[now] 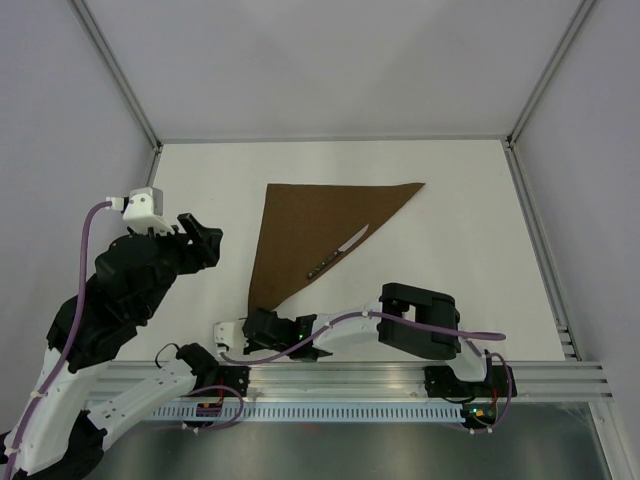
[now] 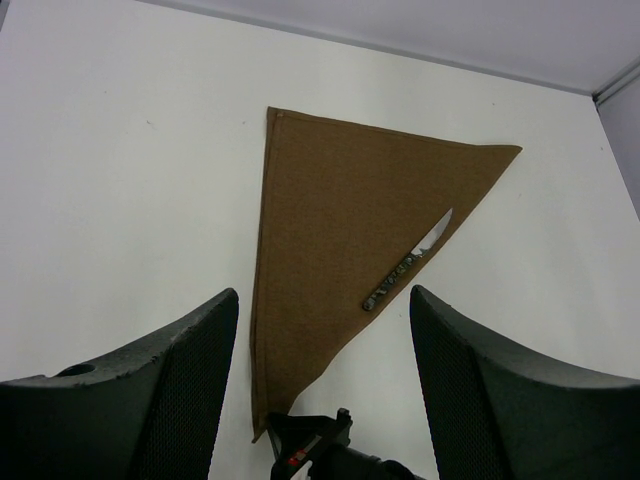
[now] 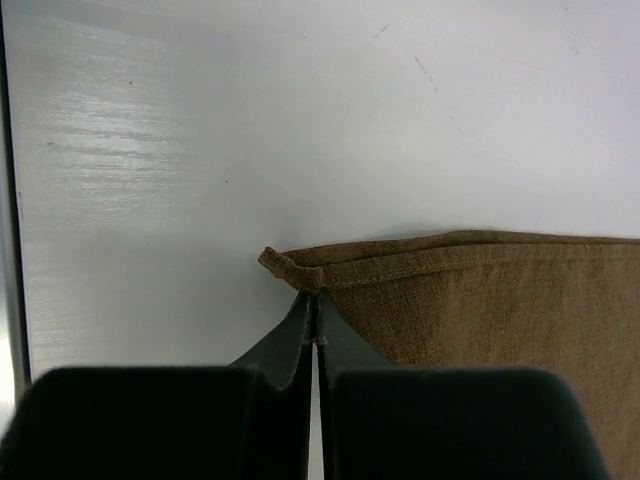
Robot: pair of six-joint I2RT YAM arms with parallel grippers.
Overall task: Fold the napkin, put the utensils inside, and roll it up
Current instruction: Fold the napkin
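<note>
The brown napkin (image 1: 310, 235) lies folded into a triangle on the white table, its long point toward the arms. One utensil, a knife (image 1: 338, 250) with a dark handle, rests on the napkin near its right slanted edge. My right gripper (image 1: 254, 318) is down at the napkin's near point. In the right wrist view the right gripper (image 3: 316, 300) is shut, pinching the hemmed corner of the napkin (image 3: 480, 300). My left gripper (image 1: 205, 245) hangs open above the table left of the napkin. From the left wrist, the napkin (image 2: 340, 220) and knife (image 2: 408, 262) lie ahead between the wide-apart fingers (image 2: 190, 370).
A metal rail (image 1: 400, 378) runs along the table's near edge under the arm bases. White walls with metal corner posts (image 1: 522, 125) close the back and sides. Bare table (image 1: 470, 250) lies right of the napkin.
</note>
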